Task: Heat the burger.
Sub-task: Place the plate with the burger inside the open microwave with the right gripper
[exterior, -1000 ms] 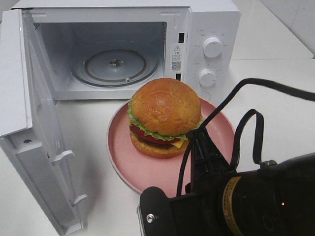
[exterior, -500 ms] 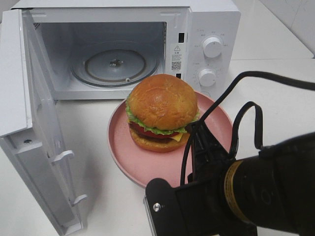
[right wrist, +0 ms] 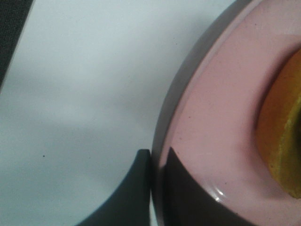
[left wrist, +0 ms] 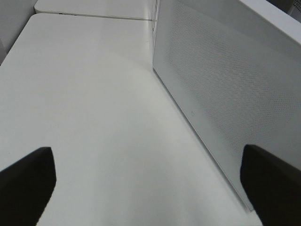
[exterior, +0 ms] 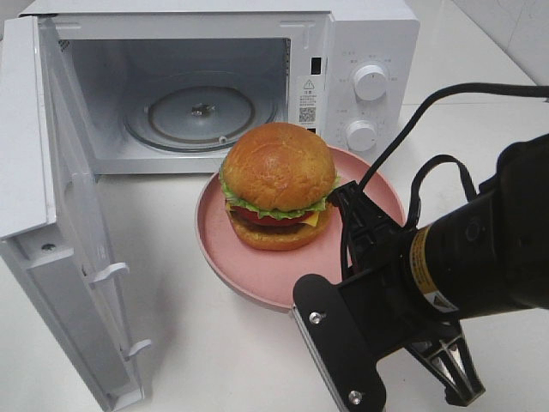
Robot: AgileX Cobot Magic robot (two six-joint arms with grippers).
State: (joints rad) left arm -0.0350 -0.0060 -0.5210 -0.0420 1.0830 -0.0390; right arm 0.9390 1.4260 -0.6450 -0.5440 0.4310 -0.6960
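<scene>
Plain white tabletop [exterior: 202, 348], soft light

right arm [exterior: 480, 257] stretched forward, right fingers [right wrist: 136, 193] clamped on the plate [right wrist: 211, 117] rim; left fingers [left wrist: 28, 183] spread wide apart

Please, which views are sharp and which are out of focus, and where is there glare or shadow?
Exterior high view: sharp; soft glare on the burger bun, faint shadow under the pink plate. Right wrist view: blurred; a small glint on the plate beside the right gripper. Left wrist view: flat light, microwave door mesh readable, left gripper fingertips dark and soft.
</scene>
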